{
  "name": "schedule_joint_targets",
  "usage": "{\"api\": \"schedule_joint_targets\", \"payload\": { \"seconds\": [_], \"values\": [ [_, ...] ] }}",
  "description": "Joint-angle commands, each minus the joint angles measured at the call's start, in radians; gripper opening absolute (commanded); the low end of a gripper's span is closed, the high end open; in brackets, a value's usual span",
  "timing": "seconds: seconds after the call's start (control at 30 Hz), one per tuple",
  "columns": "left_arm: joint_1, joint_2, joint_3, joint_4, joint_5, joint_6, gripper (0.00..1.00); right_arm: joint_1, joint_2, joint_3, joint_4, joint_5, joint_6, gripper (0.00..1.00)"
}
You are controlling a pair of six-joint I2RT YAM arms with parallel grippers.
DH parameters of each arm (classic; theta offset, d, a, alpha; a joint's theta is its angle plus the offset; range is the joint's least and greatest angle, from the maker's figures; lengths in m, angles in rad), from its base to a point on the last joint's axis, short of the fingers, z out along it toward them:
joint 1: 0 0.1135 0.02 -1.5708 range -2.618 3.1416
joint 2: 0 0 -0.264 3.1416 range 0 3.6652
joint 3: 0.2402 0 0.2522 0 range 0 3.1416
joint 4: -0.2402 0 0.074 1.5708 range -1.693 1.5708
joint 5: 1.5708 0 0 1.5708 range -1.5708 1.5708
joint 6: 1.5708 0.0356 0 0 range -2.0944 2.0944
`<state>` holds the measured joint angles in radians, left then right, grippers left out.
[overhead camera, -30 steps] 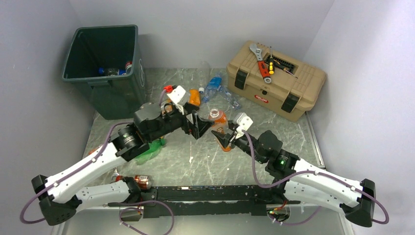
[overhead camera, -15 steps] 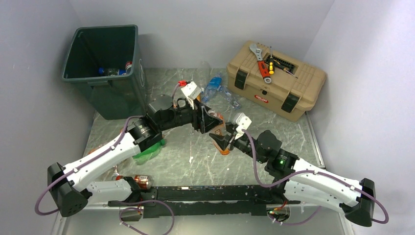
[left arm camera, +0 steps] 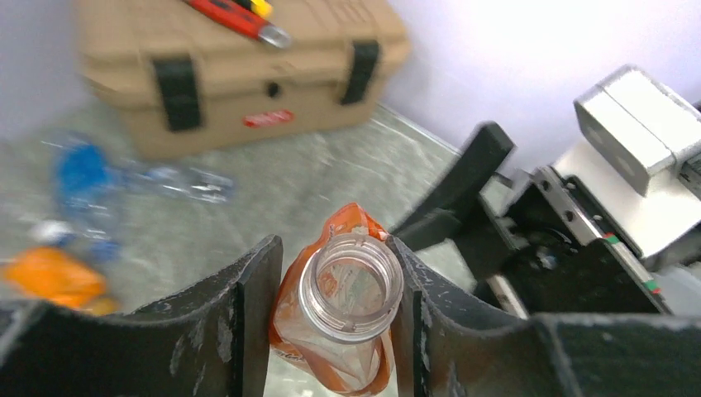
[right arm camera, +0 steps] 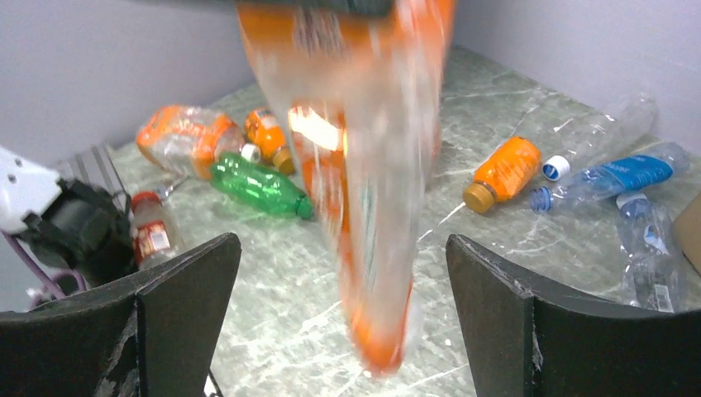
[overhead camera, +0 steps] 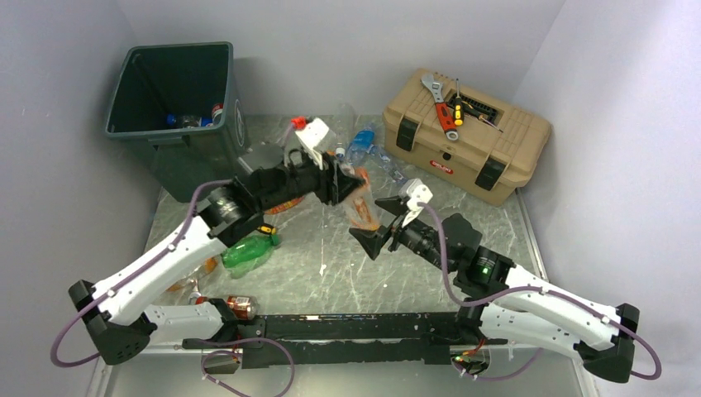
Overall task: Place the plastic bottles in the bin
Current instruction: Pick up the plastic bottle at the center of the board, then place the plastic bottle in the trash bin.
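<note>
our left arm reaches forward, left gripper [left arm camera: 331,318] pinching orange bottle [left arm camera: 351,285] | our right arm extended toward centre, right gripper [overhead camera: 374,222] fingers spread wide

My left pincer [overhead camera: 351,186] is clamped on the orange bottle [left arm camera: 347,285]. My right pincer [overhead camera: 374,223], spread wide, crowds in just beside it. The bottle hangs before its fingers [right arm camera: 178,289] with room on both sides. To my left, open air runs to the bin [overhead camera: 169,132]. Its tall wall and rim bar any low path, but its mouth gapes upward. Loose bottles [overhead camera: 364,149] clutter the table behind, a green bottle [overhead camera: 248,251] lies beside my left forearm, and the toolbox [overhead camera: 467,136] blocks the far right.
</note>
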<state>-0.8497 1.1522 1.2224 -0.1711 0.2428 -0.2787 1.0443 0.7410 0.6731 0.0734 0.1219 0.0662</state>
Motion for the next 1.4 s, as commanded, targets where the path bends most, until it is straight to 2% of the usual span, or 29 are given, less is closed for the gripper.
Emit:
{"api": "schedule_joint_targets", "payload": {
  "seconds": [0.0,0.1,0.2,0.3,0.4,0.53,0.67,0.77,0.93,1.0,1.27,1.37],
  "values": [
    [0.004,-0.036,0.254,-0.167,-0.351,0.248,0.0,0.005,-0.047,0.087,-0.113,0.122,0.163,1.0],
    [0.045,-0.004,0.409,-0.171,-0.547,0.423,0.0,0.003,-0.112,0.049,-0.11,0.159,0.228,1.0],
    [0.144,0.066,0.568,-0.169,-0.591,0.502,0.0,0.003,-0.178,-0.022,-0.078,0.186,0.275,1.0],
    [0.26,0.133,0.661,-0.112,-0.59,0.529,0.0,0.003,-0.237,-0.096,-0.026,0.18,0.3,1.0],
    [0.376,0.18,0.672,0.02,-0.622,0.554,0.0,0.003,-0.281,-0.147,-0.016,0.147,0.321,1.0],
    [0.506,0.212,0.614,0.278,-0.701,0.585,0.0,0.003,-0.303,-0.184,-0.031,0.122,0.354,1.0],
    [0.608,0.309,0.654,0.36,-0.782,0.632,0.0,0.003,-0.311,-0.221,-0.024,0.108,0.366,1.0],
    [0.676,0.361,0.615,0.445,-0.866,0.681,0.0,0.003,-0.309,-0.231,-0.027,0.115,0.363,1.0],
    [0.788,0.416,0.538,0.375,-0.905,0.551,0.0,0.003,-0.321,-0.224,-0.066,0.135,0.341,1.0],
    [0.818,0.428,0.493,0.337,-0.868,0.475,0.0,0.003,-0.329,-0.227,-0.069,0.137,0.337,1.0],
    [0.837,0.468,0.485,0.221,-0.756,0.38,0.01,0.003,-0.324,-0.225,-0.093,0.156,0.352,1.0],
    [0.846,0.496,0.531,0.1,-0.684,0.32,0.25,0.003,-0.325,-0.228,-0.088,0.159,0.348,1.0]
  ]
}}
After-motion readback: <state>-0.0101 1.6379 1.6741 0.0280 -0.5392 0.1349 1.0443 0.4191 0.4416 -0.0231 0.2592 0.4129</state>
